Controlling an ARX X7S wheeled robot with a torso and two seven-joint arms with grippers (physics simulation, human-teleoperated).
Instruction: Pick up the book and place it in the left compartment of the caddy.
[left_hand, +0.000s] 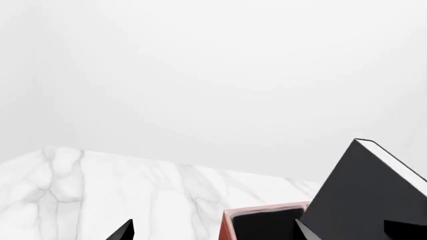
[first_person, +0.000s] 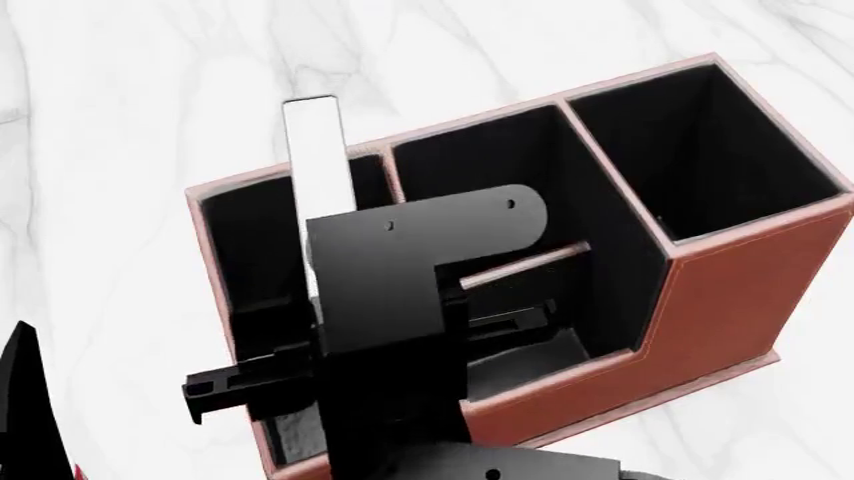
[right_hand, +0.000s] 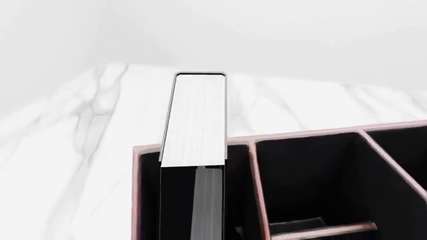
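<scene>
Nearest us: the right arm's black bracket (first_person: 400, 270) fills the middle of the head view, with the right gripper (first_person: 350, 352) below it, low over the caddy's (first_person: 721, 300) near end.

Right gripper's hold: in the head view the bracket hides its jaws, but it still holds the book (first_person: 310, 130). The right wrist view looks straight along the white page edge.

Left gripper (left_hand: 263, 231): its tips are spread wide, with nothing between them. It sits off to the side.

Where the book is: it is still held up over the left compartment (first_person: 254, 230), not yet lowered in, page edges up. Its upper end rises above the rim. In the left wrist view it appears to lean.

How far along: we judge the placement still under way. What seems left is lowering the book in, letting go and getting clear.

Risk, tipping: if released while leaning, the book could pivot on the rim or fall against the divider. Its lower end does not yet rest on the floor.

Risk, snagging: the gripper sits close to the walls and the middle bay's crossbar (first_person: 534, 262). A skewed withdrawal could catch them.

Risk, dragging: fingers not fully open could lift the book out again.

Risk, shoving: a sideways push could slide the caddy across the marble table (first_person: 107, 100).
</scene>
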